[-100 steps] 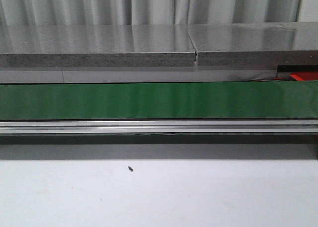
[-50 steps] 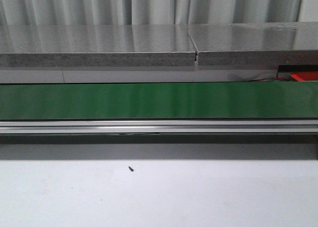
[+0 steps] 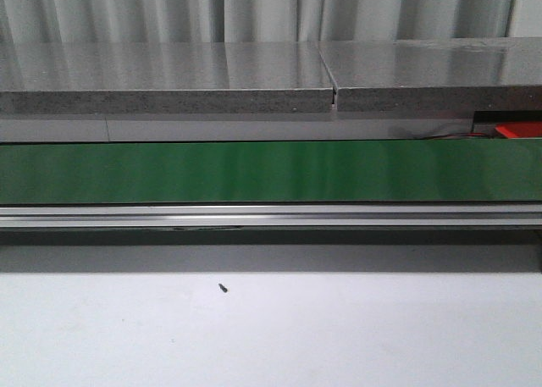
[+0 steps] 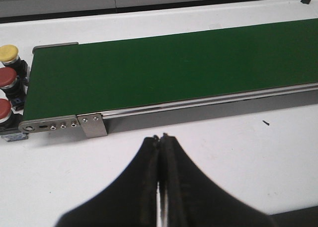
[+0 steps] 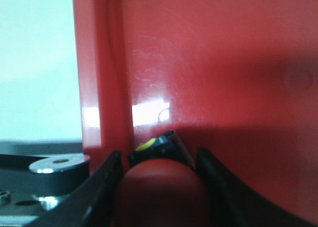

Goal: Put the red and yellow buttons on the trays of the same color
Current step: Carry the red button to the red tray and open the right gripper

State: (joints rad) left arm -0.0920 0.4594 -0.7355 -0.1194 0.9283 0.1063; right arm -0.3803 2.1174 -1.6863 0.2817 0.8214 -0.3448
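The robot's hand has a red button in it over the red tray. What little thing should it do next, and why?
Probably open the right gripper and let go. In the right wrist view the red button sits between its fingers, right above the red tray, so the colours match. I cannot tell whether the button touches the tray yet, so easing down a little first may be safer.

Left tool with smooth matte black curved fingers tapering to narrow tips, right tool fingers likewise black
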